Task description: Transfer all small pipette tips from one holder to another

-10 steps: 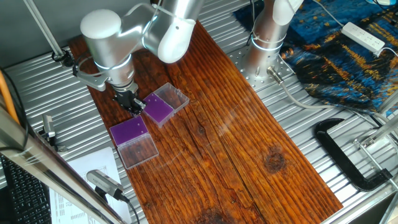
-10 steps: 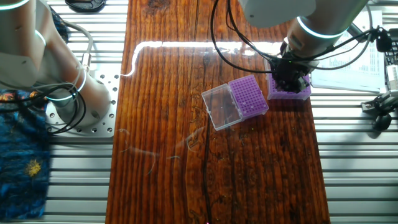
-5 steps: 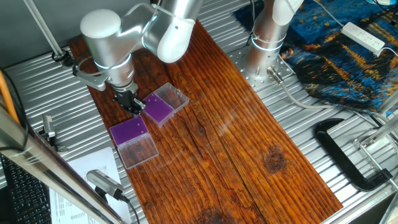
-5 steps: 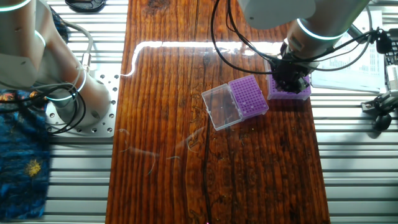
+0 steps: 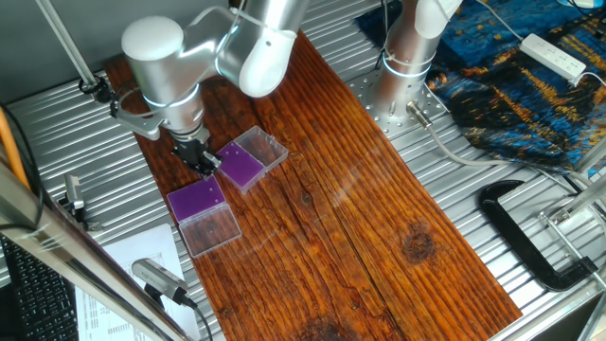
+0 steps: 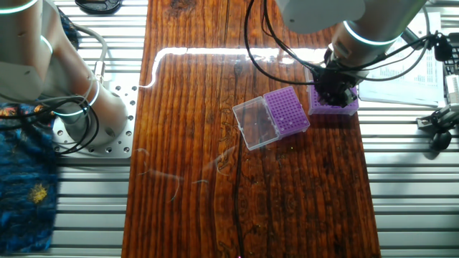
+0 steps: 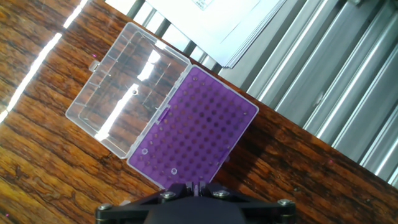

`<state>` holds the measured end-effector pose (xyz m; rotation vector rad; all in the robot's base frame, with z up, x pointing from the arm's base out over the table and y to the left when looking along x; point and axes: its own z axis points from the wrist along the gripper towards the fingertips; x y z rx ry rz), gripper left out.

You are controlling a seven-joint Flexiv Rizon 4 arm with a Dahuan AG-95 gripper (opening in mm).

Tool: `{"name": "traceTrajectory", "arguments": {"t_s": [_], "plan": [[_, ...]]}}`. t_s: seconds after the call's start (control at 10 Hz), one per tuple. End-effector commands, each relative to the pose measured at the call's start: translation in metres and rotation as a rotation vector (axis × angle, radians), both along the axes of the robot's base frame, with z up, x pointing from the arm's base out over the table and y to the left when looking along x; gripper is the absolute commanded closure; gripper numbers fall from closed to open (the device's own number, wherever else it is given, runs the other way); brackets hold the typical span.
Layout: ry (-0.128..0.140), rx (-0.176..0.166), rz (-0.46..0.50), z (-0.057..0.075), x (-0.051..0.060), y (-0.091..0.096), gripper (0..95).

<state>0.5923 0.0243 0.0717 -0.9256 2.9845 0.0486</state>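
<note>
Two purple-topped holders lie on the wooden table, each with a clear lid folded open. My gripper (image 5: 203, 161) hangs over the near-left holder (image 5: 197, 201), beside the other holder (image 5: 242, 167). In the other fixed view the gripper (image 6: 334, 92) covers most of the right holder (image 6: 348, 109); the middle holder (image 6: 287, 111) lies free. In the hand view the holder's grid (image 7: 199, 130) shows two small pipette tips as pale rings (image 7: 144, 151) near its lower left edge. The gripper (image 7: 196, 186) is shut, with a thin whitish tip between its fingers.
White paper sheets (image 7: 211, 25) lie on the ribbed metal bench beside the holder. The open clear lid (image 7: 124, 93) lies to its left. A second arm's base (image 5: 407, 66), a black clamp (image 5: 530, 237) and a blue cloth (image 5: 530, 76) stand off the board.
</note>
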Motion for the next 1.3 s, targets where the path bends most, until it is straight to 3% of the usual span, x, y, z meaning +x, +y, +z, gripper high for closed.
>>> {"name": "traceTrajectory", "arguments": {"t_s": [0.1,0.2,0.3,0.6,0.8,1.1,1.3], "plan": [[0.003,0.000,-0.005,-0.002,-0.001,0.000,95.0],[0.005,0.001,-0.006,-0.003,-0.001,0.000,95.0],[0.006,-0.001,0.003,-0.003,-0.001,0.000,76.0],[0.005,-0.001,0.003,-0.002,-0.001,-0.001,76.0],[0.024,-0.004,0.007,0.006,-0.007,-0.008,76.0],[0.042,0.004,-0.030,0.007,-0.036,-0.029,76.0],[0.051,-0.005,-0.075,0.004,-0.052,-0.032,76.0]]}}
